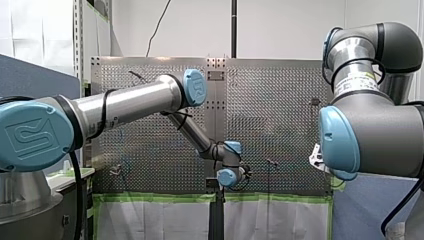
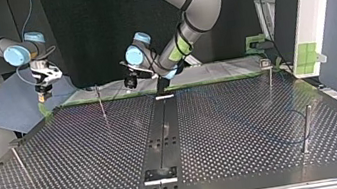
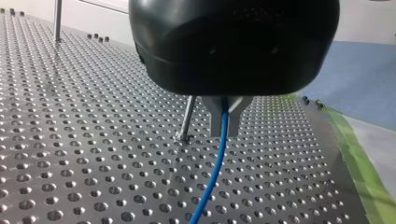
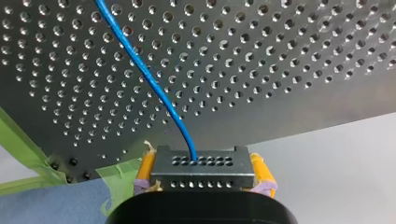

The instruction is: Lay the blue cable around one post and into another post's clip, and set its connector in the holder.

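In the left wrist view my left gripper (image 3: 224, 122) is shut on the blue cable (image 3: 215, 168), which runs from its metal fingers down over the perforated table. A thin post (image 3: 187, 116) stands close beside those fingers. In the right wrist view my right gripper (image 4: 201, 179), with yellow pads, is shut on the grey connector (image 4: 201, 168). The blue cable (image 4: 144, 74) leaves the connector across the plate. In the top view my left gripper (image 2: 130, 82) hangs over the table's far edge near the middle. My right gripper (image 2: 45, 92) hangs off the far corner at that view's left.
In the top view, posts stand at the far left (image 2: 101, 104), near left (image 2: 20, 164), near right (image 2: 305, 129) and far right, the last with a clip (image 2: 266, 63). A black strip (image 2: 162, 136) runs down the middle. Green tape (image 3: 364, 172) lines the table's edge.
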Robot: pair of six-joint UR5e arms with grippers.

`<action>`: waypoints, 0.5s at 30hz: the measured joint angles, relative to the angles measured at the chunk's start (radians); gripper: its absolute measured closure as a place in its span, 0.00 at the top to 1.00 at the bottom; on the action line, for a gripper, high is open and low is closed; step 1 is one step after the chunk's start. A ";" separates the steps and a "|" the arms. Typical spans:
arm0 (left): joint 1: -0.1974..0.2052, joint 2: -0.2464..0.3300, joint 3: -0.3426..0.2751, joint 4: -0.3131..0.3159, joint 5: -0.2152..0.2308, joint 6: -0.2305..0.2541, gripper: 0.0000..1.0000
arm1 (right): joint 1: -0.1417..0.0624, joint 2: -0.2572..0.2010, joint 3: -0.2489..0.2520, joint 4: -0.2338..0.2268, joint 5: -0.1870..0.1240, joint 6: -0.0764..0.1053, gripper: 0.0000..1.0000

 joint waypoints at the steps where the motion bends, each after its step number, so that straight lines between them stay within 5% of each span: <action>1: 0.000 0.000 0.001 0.000 0.000 0.000 0.00 | 0.001 0.001 -0.004 0.002 0.000 0.000 0.00; 15: -0.005 -0.001 0.025 0.000 0.013 -0.003 0.00 | 0.015 0.011 -0.044 0.006 0.000 -0.001 0.00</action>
